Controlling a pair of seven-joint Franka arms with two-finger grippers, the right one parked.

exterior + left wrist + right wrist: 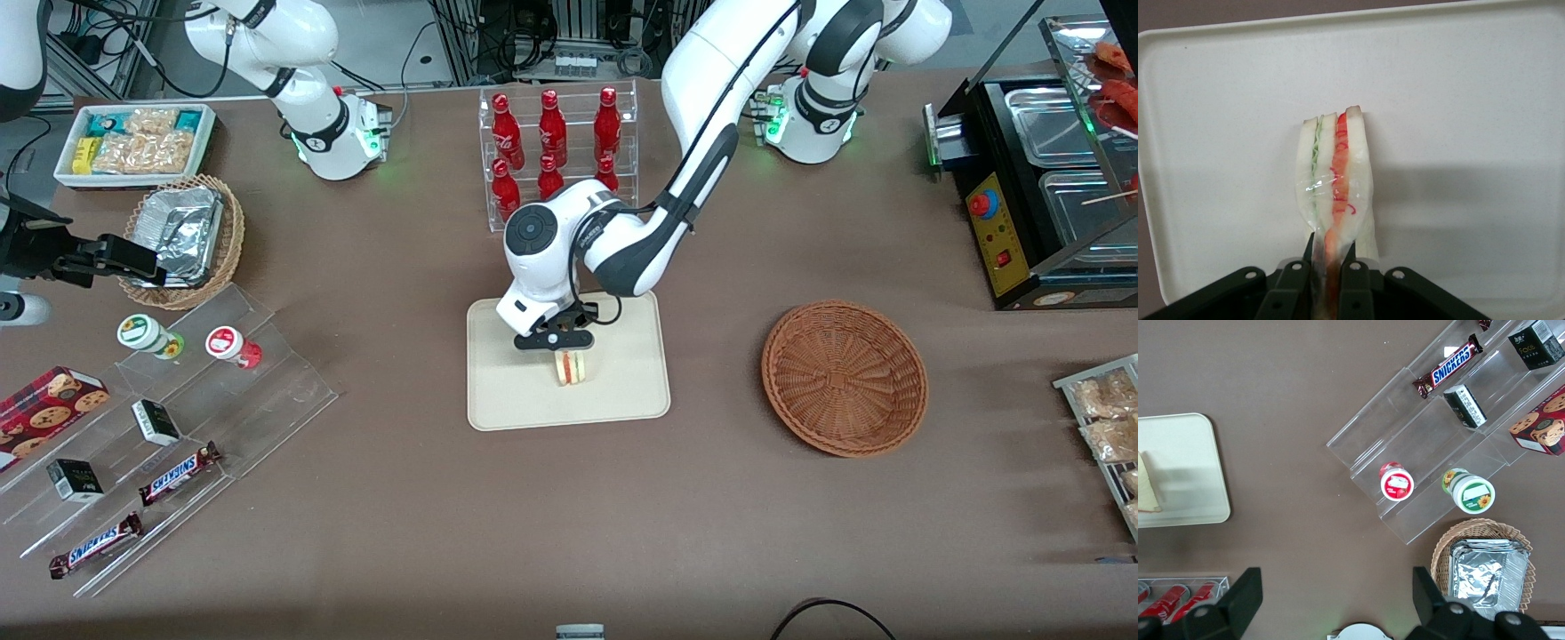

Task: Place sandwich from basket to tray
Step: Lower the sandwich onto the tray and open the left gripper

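- Gripper point(569, 348) is low over the tray point(498, 400), near its middle, on the desk point(569, 516).
- Fingers point(1353, 277) are closed narrow on the sandwich point(570, 367), pinching its upper edge; the wrist view shows the bread squeezed between them, plastic wrap wrinkled around it.
- Sandwich stands on edge, cut face with red and green filling toward the front camera. Its lower end appears to meet the tray surface; actual contact cannot be confirmed.
- Basket point(844, 377) sits well apart, toward the working arm's end of the desk, with nothing in it.
- Progress, as a judgement: carry is done and the sandwich is over its target. Left to do: open the fingers and lift clear.
- Hard to read: the fingers' grip point is cut off in the wrist view, and the arm's wrist covers part of the tray in the front view.
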